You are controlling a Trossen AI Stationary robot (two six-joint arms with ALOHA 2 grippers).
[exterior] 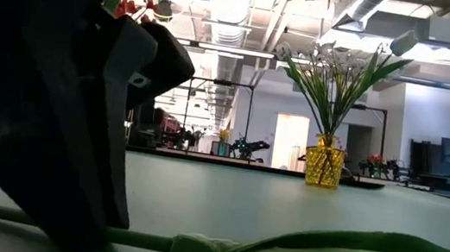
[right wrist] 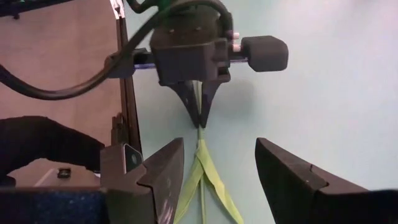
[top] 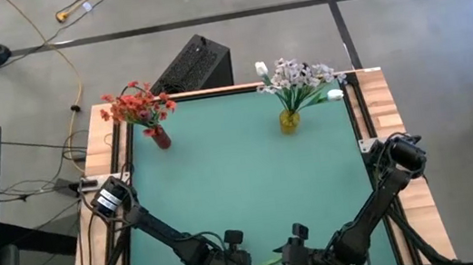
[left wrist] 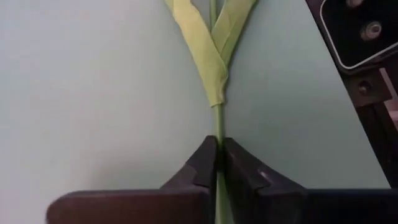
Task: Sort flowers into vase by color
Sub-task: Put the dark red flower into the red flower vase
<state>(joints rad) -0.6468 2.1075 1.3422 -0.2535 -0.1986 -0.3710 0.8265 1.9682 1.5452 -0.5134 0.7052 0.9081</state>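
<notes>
the left gripper (left wrist: pixel 217 163) is clamped on the green stem (left wrist: pixel 218 121) lying flat on the mat (top: pixel 223 171) at the near edge, low below the leaves, probably for a clean lift. the right gripper (right wrist: pixel 217 171) waits beside it, fingers apart, well above the leaves.

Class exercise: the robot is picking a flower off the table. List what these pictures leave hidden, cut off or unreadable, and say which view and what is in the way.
- Blossom of the held flower stem: cut off by the left wrist and right wrist picture edges; its colour cannot be told.
- Same stem in the high view: partly hidden under both arms at the bottom edge.
- Red vase: in the low view, blocked by the left gripper.
</notes>
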